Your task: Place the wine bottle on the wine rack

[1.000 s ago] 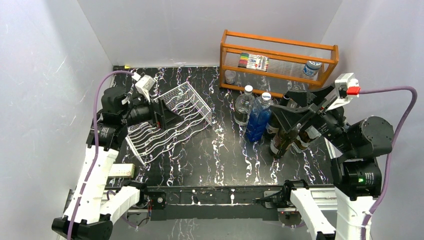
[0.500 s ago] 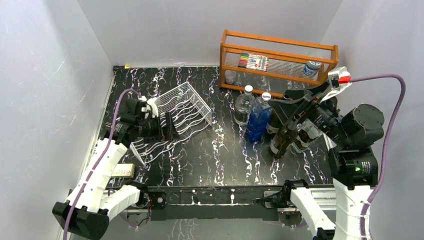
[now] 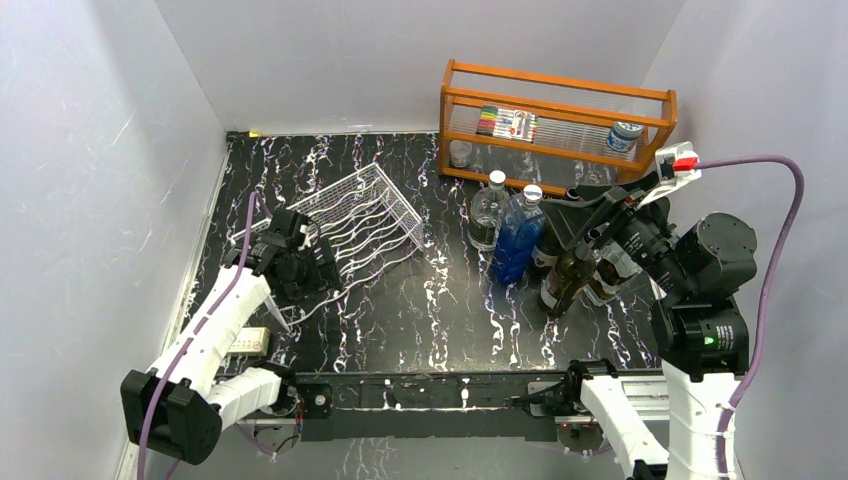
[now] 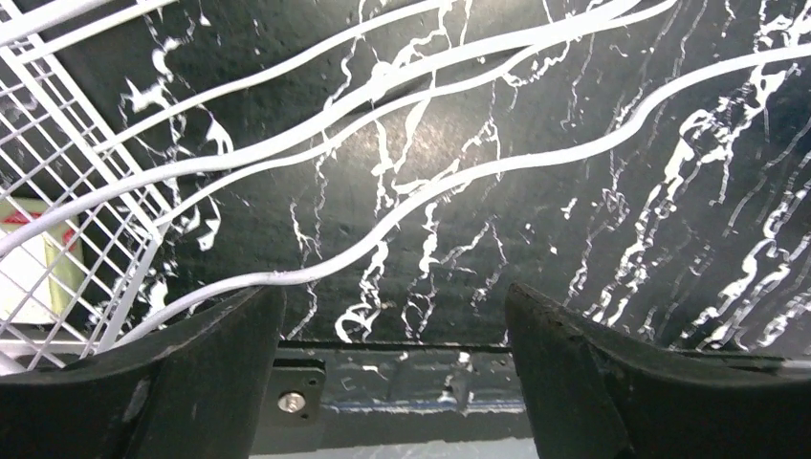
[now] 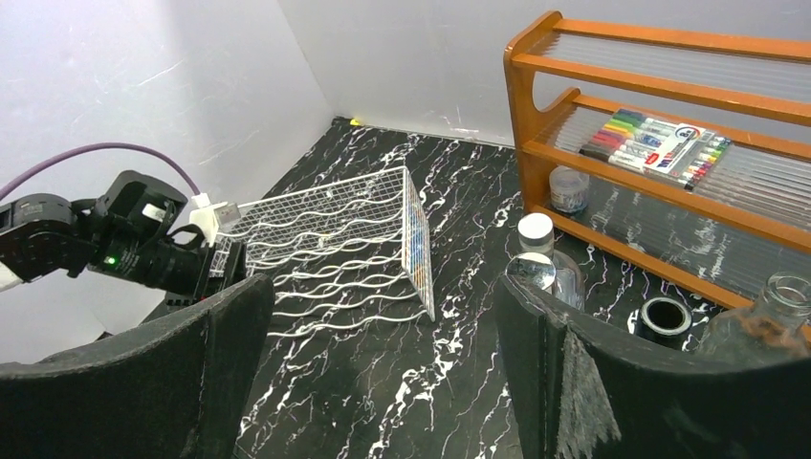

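The white wire wine rack [image 3: 365,225] lies on the black marbled table, left of centre. My left gripper [image 3: 322,270] is at the rack's near-left end. In the left wrist view the left gripper [image 4: 394,306] is open with nothing between its fingers, and the rack's wavy wires [image 4: 383,182] run just ahead of it. Dark wine bottles [image 3: 567,280] stand in a cluster at the right. My right gripper [image 3: 585,225] hovers open above them. In the right wrist view the right gripper [image 5: 384,287] is empty and faces the rack [image 5: 335,239].
An orange wooden shelf [image 3: 555,120] at the back right holds a marker pack [image 3: 507,123] and small jars. A clear bottle [image 3: 487,212] and a blue bottle [image 3: 520,235] stand left of the wine bottles. A small pale box [image 3: 245,342] lies by the near-left edge.
My left gripper has drawn back toward the near left, off the rack's middle, and its jaws have narrowed a little. The right gripper has barely moved above the bottles.
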Tool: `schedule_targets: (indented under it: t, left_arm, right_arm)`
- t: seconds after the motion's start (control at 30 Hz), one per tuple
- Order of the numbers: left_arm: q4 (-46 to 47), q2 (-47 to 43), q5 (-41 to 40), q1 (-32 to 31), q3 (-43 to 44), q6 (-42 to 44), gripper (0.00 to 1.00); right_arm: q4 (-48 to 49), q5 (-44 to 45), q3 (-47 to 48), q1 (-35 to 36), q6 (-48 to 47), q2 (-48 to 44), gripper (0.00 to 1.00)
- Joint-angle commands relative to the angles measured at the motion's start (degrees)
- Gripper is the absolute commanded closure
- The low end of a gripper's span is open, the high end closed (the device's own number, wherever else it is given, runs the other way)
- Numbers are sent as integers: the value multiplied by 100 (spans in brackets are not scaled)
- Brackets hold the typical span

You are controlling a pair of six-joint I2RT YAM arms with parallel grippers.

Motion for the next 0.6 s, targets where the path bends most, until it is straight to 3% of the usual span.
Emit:
schedule_targets:
  t: [0.0,0.2,0.57]
  left_arm:
    - [898,98,-532,-11,-78,-127,23]
    - [1471,703,-232,-13,83,-235,28]
    - [2247,1593,-298,-9,377,-296,27]
  right_arm:
    - [263,202,45,-19,71,-77,4]
    - [110,515,59,-25,94,-183,3]
    - [-49,713,94,-19,97,-209,3]
